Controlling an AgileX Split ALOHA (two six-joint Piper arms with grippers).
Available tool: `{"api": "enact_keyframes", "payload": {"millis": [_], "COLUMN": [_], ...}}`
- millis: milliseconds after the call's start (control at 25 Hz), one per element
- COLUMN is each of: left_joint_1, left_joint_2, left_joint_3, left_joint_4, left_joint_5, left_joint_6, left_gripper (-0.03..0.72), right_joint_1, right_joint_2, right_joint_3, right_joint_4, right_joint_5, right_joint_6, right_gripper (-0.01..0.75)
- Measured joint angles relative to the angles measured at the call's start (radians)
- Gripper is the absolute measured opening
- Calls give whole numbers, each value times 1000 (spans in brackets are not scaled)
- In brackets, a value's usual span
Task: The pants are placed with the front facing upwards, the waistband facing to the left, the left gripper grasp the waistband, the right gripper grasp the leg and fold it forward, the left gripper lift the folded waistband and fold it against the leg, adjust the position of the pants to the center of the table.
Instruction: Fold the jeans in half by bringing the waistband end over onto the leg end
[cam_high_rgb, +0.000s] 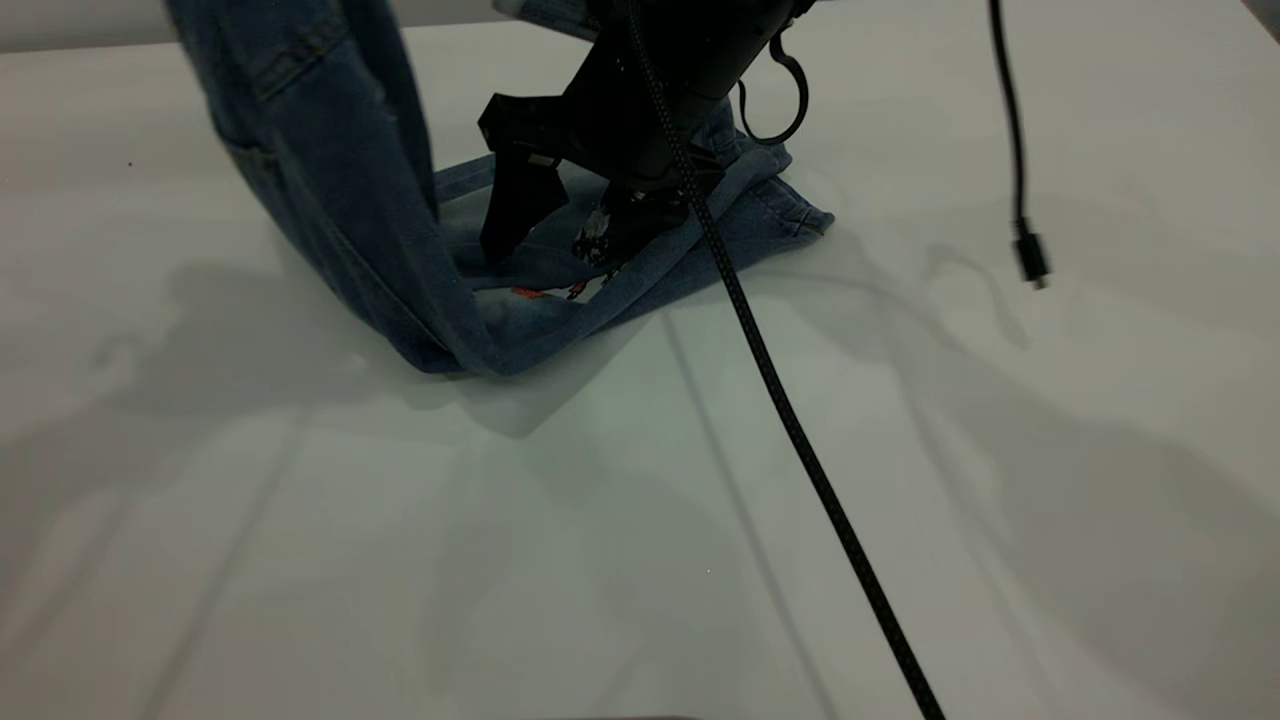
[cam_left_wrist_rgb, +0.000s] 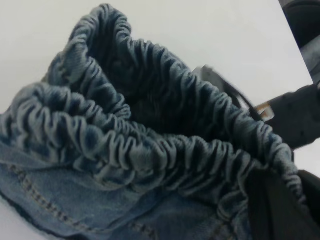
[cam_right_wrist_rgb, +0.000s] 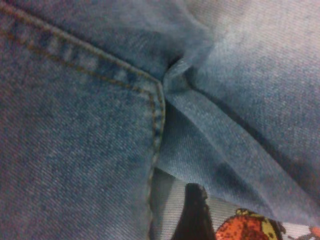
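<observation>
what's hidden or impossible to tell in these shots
- Left pincer: exterior view, cut off by the top edge where the pants rise.
- Right pincer: grip unclear, dark against denim.
- Waistband: left wrist view, holding fingers not visible.
- Right wrist view: denim fills it, table hidden.

Denim pants (cam_high_rgb: 340, 200) half-lifted (waistband (cam_left_wrist_rgb: 150, 125) raised) off table (cam_high_rgb: 640, 520)

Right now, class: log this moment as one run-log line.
pants: waistband end lifted | leg end on table | right claw: down on legs
</observation>
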Motion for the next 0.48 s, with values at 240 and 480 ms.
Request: {"api": "enact_keyframes", "payload": {"millis": [240,480], "left_joint_1": [-86,-103], "left_joint_2": [4,40], "left_joint_3": [-60,-81], "left_joint_4": [-9,-19], "left_joint_5": [-47,-51], "left_joint_6": [0,0], "left_gripper": [55,55], "right_joint_1": [-42,-146], "right_joint_2": [-43,-157], "right_joint_3": [0,0], "right_joint_4": [-21,-53], "right_joint_5": [7,3], "right_joint_6": [-2,-5], "right_gripper": [491,491]}}
